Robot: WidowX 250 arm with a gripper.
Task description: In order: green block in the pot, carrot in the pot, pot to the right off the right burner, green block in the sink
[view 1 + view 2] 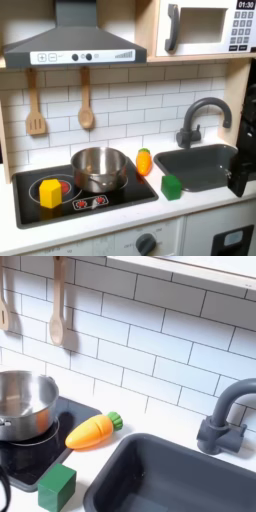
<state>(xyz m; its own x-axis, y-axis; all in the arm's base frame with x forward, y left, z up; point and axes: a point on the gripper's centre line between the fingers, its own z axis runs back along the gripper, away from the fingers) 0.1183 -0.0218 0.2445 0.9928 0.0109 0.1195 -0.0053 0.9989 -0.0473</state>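
The shiny steel pot (100, 168) (22, 404) sits on the right burner of the black stovetop (130, 192). Just to the first exterior view's right of the pot, the orange carrot (144, 161) (92, 431) lies on the white counter. The small green block (171, 187) (57, 486) rests on the counter in front of the carrot, beside the front left corner of the dark grey sink (200, 162) (170, 476). My gripper (241, 178) is a dark shape at the first exterior view's right edge, over the sink's right end; its fingers cannot be made out.
A yellow block (49, 193) stands on the left burner. The dark curved faucet (205, 115) (225, 416) rises behind the sink. Two wooden utensils (86, 100) hang on the tiled wall under a range hood (70, 45). A microwave (200, 25) sits high on the right.
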